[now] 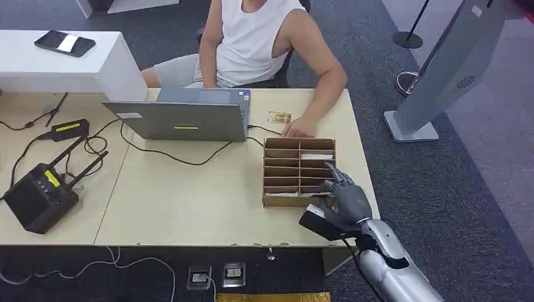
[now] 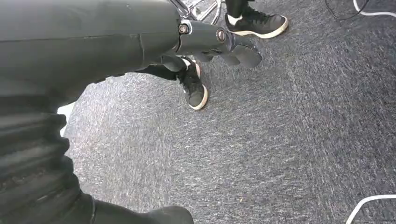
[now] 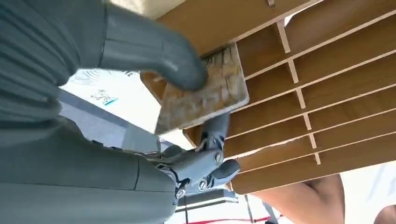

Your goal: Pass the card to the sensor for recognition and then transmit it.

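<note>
The right hand (image 3: 140, 93) is pinching the card (image 3: 205, 93) just beside the slotted wooden box (image 1: 298, 171), its long edge lying along the slots, while the left hand (image 2: 219, 42) is hanging empty, fingers extended.

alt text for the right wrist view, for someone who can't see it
The robot's right hand pinches a patterned card between its thumb and fingers, close against a wooden slotted card rack. Part of a person's arm shows beyond the rack.
</note>
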Robot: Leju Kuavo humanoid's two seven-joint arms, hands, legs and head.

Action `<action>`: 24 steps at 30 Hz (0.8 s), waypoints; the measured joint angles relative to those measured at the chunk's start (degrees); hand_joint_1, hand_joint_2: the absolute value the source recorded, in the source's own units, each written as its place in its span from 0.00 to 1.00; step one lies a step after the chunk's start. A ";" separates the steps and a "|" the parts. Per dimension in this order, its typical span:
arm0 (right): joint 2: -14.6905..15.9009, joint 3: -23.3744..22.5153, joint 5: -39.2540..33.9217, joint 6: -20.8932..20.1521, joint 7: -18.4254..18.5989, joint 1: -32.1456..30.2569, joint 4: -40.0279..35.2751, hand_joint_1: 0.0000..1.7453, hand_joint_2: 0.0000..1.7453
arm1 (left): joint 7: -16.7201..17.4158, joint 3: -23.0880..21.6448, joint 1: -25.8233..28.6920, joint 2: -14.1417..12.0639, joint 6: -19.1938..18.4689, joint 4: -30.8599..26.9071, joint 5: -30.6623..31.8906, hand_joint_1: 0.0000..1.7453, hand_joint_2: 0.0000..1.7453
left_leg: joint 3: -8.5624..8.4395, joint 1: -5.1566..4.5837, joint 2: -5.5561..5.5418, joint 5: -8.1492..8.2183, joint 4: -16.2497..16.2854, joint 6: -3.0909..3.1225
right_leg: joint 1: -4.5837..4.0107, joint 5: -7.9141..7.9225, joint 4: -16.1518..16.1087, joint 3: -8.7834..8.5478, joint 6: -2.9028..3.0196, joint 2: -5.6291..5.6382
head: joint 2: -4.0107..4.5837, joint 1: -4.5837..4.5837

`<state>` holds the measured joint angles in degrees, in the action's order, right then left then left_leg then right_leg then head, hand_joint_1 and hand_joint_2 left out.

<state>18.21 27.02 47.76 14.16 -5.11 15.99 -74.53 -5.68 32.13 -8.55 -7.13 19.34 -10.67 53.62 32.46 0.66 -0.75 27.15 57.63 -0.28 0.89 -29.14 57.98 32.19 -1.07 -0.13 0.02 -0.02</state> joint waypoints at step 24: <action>-0.33 -1.61 -0.41 1.16 -3.25 5.64 -0.04 1.00 1.00 | 0.00 -0.02 -0.82 0.22 -0.24 0.00 1.09 0.00 1.00 | 0.01 0.00 0.03 -0.02 0.00 -0.01 | 0.00 0.04 0.01 0.02 0.00 0.06 | 0.00 0.00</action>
<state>17.88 25.40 47.34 15.32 -8.37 21.62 -74.58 -5.68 32.11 -9.37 -6.91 19.10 -10.67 54.71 32.47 0.66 -0.72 27.14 57.63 -0.28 0.90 -29.09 57.99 32.21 -1.07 -0.07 0.02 -0.02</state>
